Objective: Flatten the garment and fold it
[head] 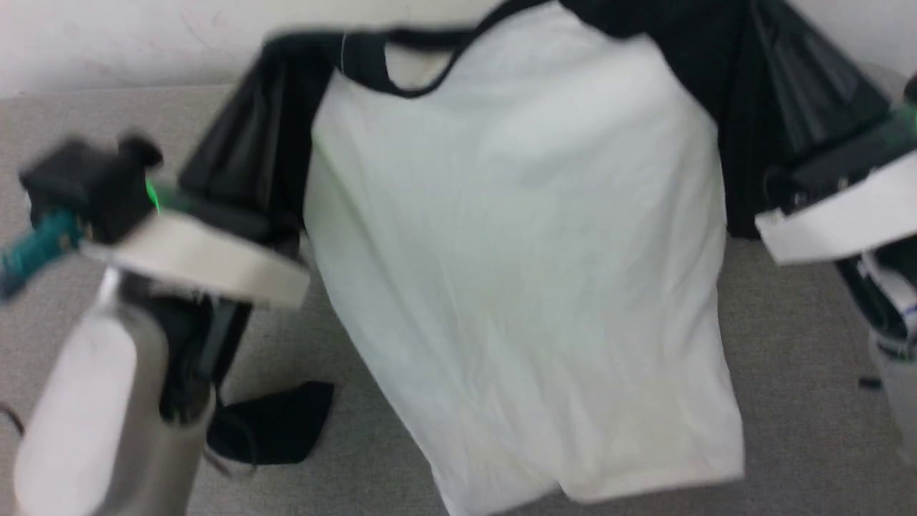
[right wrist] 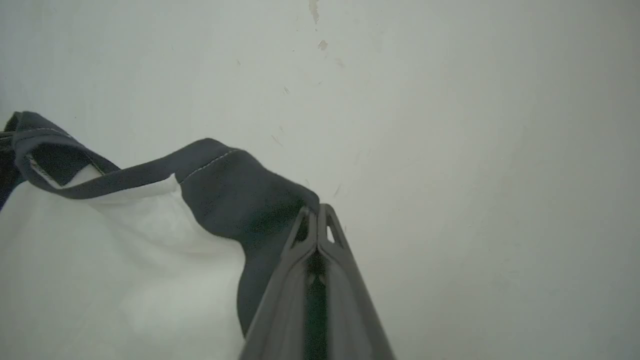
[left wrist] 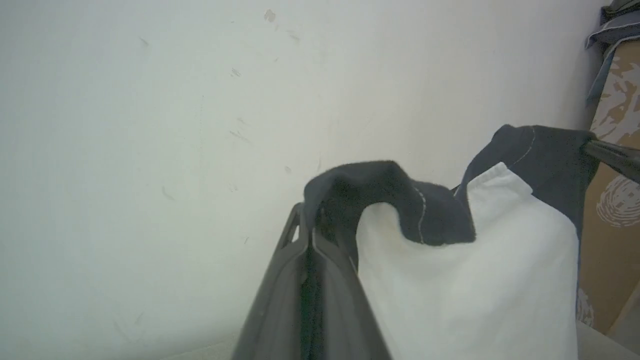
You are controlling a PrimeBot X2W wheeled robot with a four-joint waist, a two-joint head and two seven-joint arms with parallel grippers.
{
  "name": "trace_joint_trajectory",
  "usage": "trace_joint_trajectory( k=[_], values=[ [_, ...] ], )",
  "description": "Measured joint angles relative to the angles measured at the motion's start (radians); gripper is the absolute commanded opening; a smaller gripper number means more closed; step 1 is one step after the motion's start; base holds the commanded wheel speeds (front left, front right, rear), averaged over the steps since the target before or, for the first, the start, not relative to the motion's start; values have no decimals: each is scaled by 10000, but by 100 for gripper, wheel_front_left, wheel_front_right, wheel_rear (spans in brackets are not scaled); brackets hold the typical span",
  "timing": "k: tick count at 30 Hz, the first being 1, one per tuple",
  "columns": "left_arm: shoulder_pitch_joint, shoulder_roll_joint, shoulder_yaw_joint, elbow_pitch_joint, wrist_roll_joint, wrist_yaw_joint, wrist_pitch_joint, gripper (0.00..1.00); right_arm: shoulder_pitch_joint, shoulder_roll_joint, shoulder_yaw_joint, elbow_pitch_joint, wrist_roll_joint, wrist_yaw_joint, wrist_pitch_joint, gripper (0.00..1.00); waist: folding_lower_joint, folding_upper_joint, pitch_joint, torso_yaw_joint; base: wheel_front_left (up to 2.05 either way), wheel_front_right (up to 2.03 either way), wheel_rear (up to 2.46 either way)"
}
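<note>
Garment [head: 516, 272] hangs spread in front of the pale wall [left wrist: 150, 125], its white body toward the head camera and its hem low over the grey surface [head: 788, 373]. The left claw [left wrist: 306, 212] is clenched on the black shoulder at the robot's left. The right claw [right wrist: 318, 212] is clenched on the other black shoulder, with the collar sagging between them.

head camera down on garment [head: 516, 287]; wrist cameras close beside it, toward the wall [left wrist: 150, 150]

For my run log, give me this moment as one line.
left claw: shut on shirt shoulder | right claw: shut on other shoulder | shirt: held up, spread, not folded
</note>
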Motion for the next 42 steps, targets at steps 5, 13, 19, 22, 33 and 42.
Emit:
trace_joint_trajectory(
  k=[5, 13, 19, 22, 33, 42],
  values=[
    [-2698, -102, -194, 1229, 368, -4, 665, 0, -1977, 8, 431, 663, 50, 0, 293, 0, 1, 0, -23, -56, 0, 0, 0],
    [-6245, -198, -343, 3568, 673, -201, 1354, 0, -4972, -77, 907, 2713, -84, 0, 520, 0, 1, 0, -30, -244, 0, 0, 0],
    [-8022, -128, -324, 4968, 966, -272, 1457, 0, -6783, -36, 1225, 4236, -290, 0, 527, 0, 1, 0, 276, -441, 0, 0, 0],
    [-8775, -71, -332, 5555, 1135, -274, 1440, 0, -7688, 113, 1287, 4938, -447, 0, 520, 0, 0, 0, 535, -542, 0, 0, 0],
    [-11788, -12, -257, 6796, 1724, -247, 566, 0, -10667, 698, 725, 6892, -1423, 2, 466, 0, 1, 0, 2209, -764, 0, 0, 0],
    [-12995, -121, -297, 7294, 1837, -253, -585, 0, -12242, 1024, 305, 7517, -2282, 2, -293, 0, 2, -2, 4032, -752, 0, 0, 0]
  ],
)
